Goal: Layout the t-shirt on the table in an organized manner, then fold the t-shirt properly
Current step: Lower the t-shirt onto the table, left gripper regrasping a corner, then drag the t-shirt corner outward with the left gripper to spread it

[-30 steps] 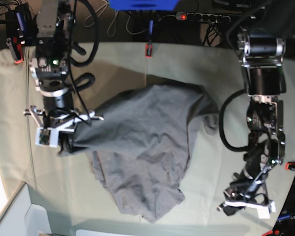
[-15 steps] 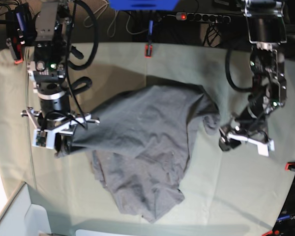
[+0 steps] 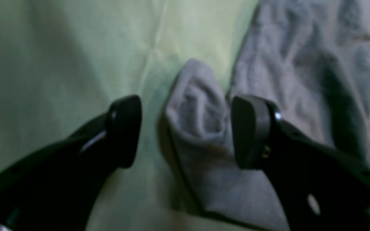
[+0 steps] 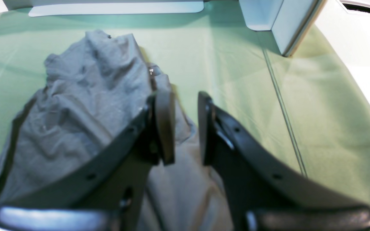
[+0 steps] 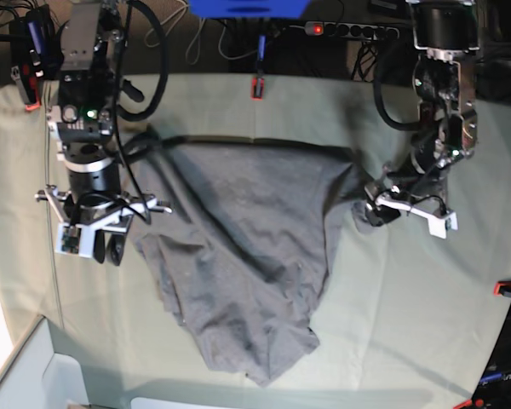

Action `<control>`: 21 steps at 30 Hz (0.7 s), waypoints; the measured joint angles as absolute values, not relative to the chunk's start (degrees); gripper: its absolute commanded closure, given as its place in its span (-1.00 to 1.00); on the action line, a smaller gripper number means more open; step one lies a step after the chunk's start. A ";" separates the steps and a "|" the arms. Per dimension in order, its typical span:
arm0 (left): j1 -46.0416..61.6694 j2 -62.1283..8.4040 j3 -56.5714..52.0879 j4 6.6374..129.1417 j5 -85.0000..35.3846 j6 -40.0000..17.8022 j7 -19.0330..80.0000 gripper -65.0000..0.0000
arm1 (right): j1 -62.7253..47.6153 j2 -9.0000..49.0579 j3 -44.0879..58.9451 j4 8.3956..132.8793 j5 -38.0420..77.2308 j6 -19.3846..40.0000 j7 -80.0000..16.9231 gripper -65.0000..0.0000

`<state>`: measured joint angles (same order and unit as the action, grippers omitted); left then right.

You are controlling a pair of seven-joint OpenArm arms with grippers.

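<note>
Your shirt (image 5: 247, 264) lies crumpled across the middle of the desk (image 5: 392, 324), spreading from centre left toward the lower middle of the base view. Your left tool (image 3: 185, 131), at centre right there, stands wide with a bunched fold of shirt between its pads, not pinched. Your right tool (image 4: 185, 128), at centre left, is narrowly parted over the shirt's edge, gripping nothing.

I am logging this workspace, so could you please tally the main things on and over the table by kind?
T-shirt, grey: 1
Table, covered in pale green cloth: 1
Grippers, left gripper and right gripper: 2
Red-orange clamps, two at the far edge and two at the side edge: 4
Total: 8
</note>
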<state>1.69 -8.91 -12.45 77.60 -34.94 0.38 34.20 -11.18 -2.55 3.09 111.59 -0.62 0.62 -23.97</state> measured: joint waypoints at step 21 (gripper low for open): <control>0.32 -6.26 -12.88 89.91 -35.07 0.73 34.85 0.99 | -11.18 -0.97 4.34 111.59 -0.60 0.62 -23.81 0.58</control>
